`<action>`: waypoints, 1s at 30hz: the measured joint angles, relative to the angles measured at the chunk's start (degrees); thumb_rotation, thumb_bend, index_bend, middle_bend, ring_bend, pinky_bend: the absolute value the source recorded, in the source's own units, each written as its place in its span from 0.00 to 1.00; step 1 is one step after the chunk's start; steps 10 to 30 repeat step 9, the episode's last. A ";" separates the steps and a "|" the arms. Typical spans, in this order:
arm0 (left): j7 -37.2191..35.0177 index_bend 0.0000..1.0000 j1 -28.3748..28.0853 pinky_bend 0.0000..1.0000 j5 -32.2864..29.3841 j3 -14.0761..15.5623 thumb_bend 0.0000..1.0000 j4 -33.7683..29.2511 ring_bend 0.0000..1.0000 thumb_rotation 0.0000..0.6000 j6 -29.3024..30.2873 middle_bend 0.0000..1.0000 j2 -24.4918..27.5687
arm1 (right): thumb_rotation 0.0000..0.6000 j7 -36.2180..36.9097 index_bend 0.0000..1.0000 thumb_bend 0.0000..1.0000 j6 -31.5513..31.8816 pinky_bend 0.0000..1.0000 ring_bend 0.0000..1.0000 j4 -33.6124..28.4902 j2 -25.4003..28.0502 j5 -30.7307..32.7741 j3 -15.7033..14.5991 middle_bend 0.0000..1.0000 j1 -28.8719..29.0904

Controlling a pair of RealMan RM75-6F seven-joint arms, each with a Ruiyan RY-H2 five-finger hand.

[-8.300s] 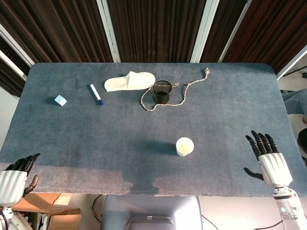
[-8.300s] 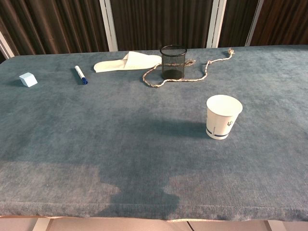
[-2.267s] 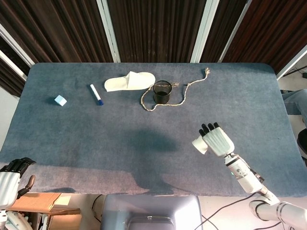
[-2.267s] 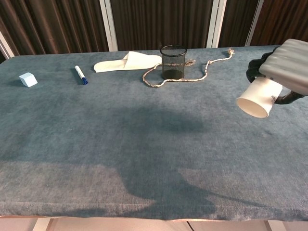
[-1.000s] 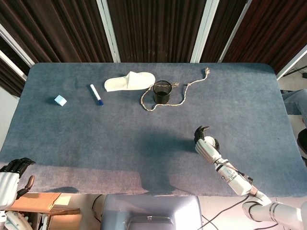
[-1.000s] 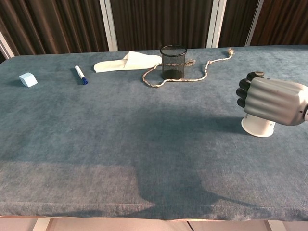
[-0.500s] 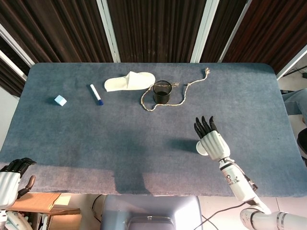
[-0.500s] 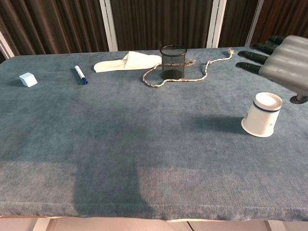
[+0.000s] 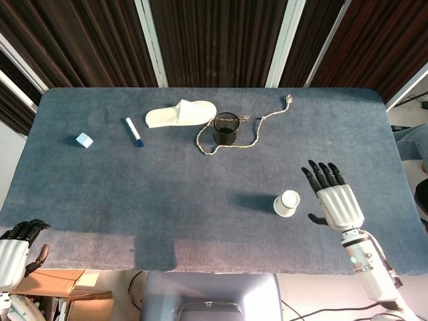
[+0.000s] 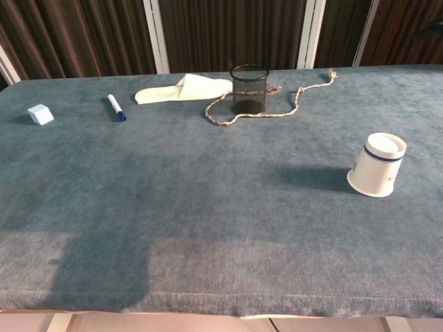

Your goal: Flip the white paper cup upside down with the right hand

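Presently: white paper cup (image 10: pixel 376 165) inverted, rim down on blue bench (image 9: pixel 167 194); right robot hand (image 9: pixel 336 200) beside it, spread wide, empty; best withdrawn straight and clear, without brushing the cup.

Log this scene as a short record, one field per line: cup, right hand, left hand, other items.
cup: white paper cup upside down on the blue table, free of both hands
right hand: right hand open, beside the cup, apart from it
left hand: left hand at the table's near corner, fingers curled, holding nothing
other items: mesh pen holder, rope, slipper, marker, small cube
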 measured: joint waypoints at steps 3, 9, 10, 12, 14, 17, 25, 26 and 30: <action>-0.03 0.36 -0.02 0.52 0.30 -0.09 0.38 0.31 0.31 1.00 0.31 0.32 -0.28 | 1.00 6.45 0.00 0.24 3.32 0.15 0.00 0.38 1.64 -2.78 -1.05 0.00 -2.79; -0.03 0.36 -0.05 0.52 0.27 -0.14 0.38 0.47 0.31 1.00 0.33 0.32 -0.45 | 1.00 8.64 0.00 0.24 4.66 0.15 0.00 0.82 2.83 -3.43 -2.02 0.00 -4.08; -0.03 0.36 -0.05 0.52 0.27 -0.14 0.38 0.47 0.31 1.00 0.33 0.32 -0.45 | 1.00 8.64 0.00 0.24 4.66 0.15 0.00 0.82 2.83 -3.43 -2.02 0.00 -4.08; -0.03 0.36 -0.05 0.52 0.27 -0.14 0.38 0.47 0.31 1.00 0.33 0.32 -0.45 | 1.00 8.64 0.00 0.24 4.66 0.15 0.00 0.82 2.83 -3.43 -2.02 0.00 -4.08; -0.03 0.36 -0.05 0.52 0.27 -0.14 0.38 0.47 0.31 1.00 0.33 0.32 -0.45 | 1.00 8.64 0.00 0.24 4.66 0.15 0.00 0.82 2.83 -3.43 -2.02 0.00 -4.08; -0.03 0.36 -0.05 0.52 0.27 -0.14 0.38 0.47 0.31 1.00 0.33 0.32 -0.45 | 1.00 8.64 0.00 0.24 4.66 0.15 0.00 0.82 2.83 -3.43 -2.02 0.00 -4.08; -0.03 0.36 -0.05 0.52 0.27 -0.14 0.38 0.47 0.31 1.00 0.33 0.32 -0.45 | 1.00 8.64 0.00 0.24 4.66 0.15 0.00 0.82 2.83 -3.43 -2.02 0.00 -4.08; -0.03 0.36 -0.05 0.52 0.27 -0.14 0.38 0.47 0.31 1.00 0.33 0.32 -0.45 | 1.00 8.64 0.00 0.24 4.66 0.15 0.00 0.82 2.83 -3.43 -2.02 0.00 -4.08; -0.03 0.36 -0.05 0.52 0.27 -0.14 0.38 0.47 0.31 1.00 0.33 0.32 -0.45 | 1.00 8.64 0.00 0.24 4.66 0.15 0.00 0.82 2.83 -3.43 -2.02 0.00 -4.08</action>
